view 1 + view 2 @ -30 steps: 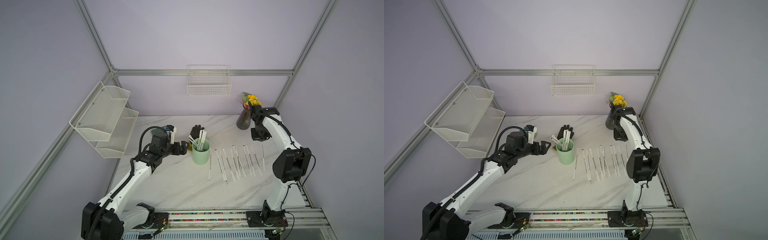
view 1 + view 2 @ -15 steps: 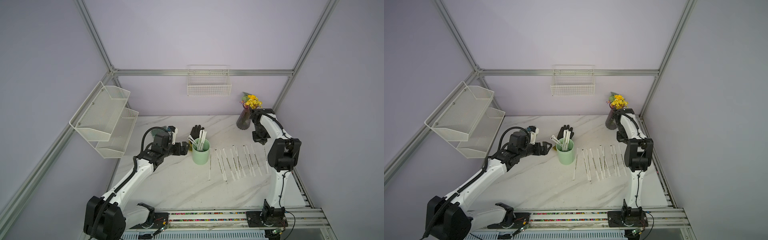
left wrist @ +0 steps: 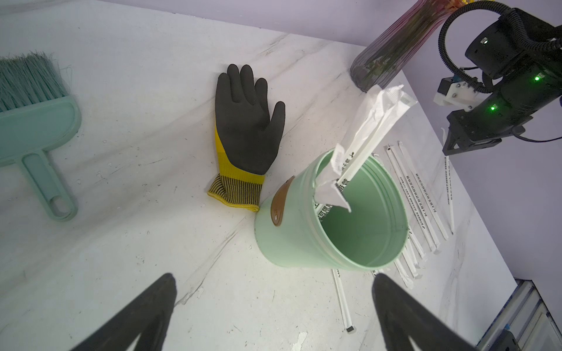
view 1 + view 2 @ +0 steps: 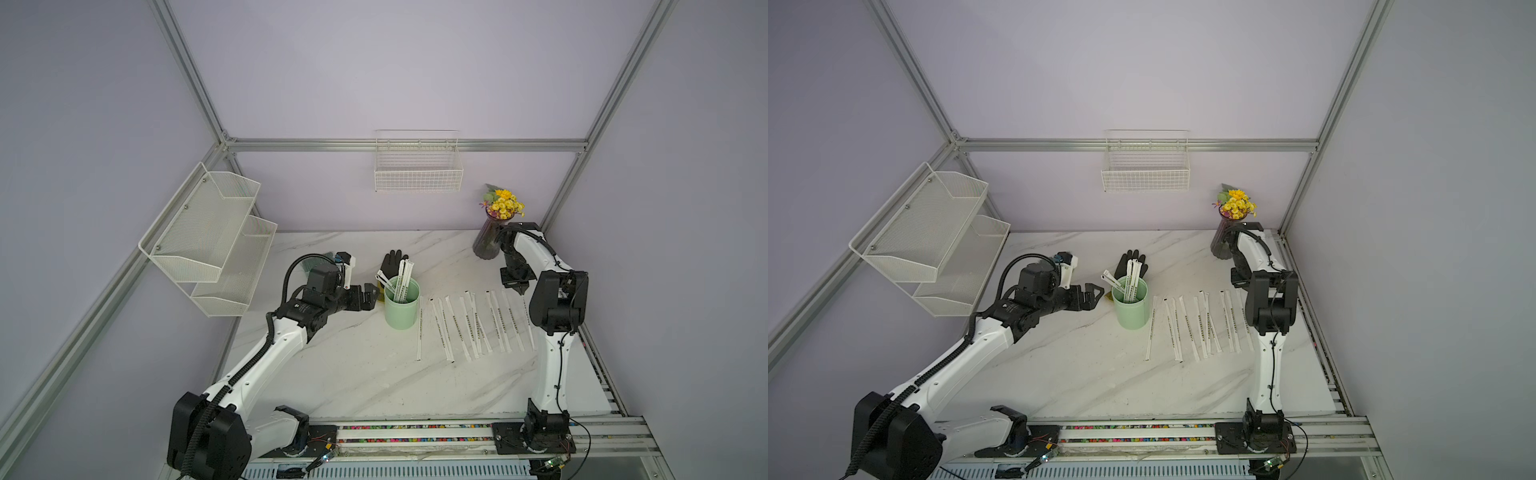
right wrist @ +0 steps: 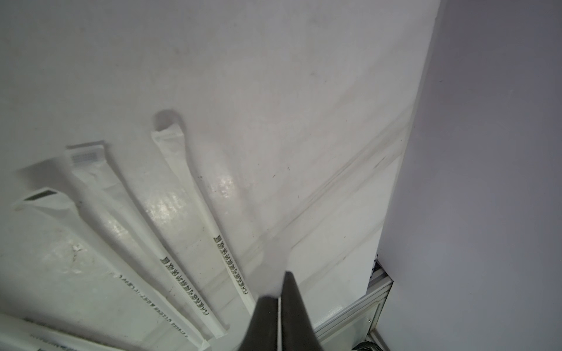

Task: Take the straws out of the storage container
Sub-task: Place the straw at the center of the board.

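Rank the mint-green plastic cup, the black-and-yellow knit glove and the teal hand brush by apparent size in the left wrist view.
1. Mint-green cup, though nearest the camera.
2-3. Black-and-yellow glove and teal brush: alike; brush is cut off by the frame edge.

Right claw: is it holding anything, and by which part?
Yes: the right claw is shut on one straw, pinched near its end; blur hides more. The left claw is open and empty.

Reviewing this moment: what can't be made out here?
- Straws in the storage container: count unclear, wrappers overlap in left wrist view.
- Right gripper: jaws shut; a straw between them? Blurred in right wrist view, tiny in top views.
- Brush: cut by left wrist view's edge.
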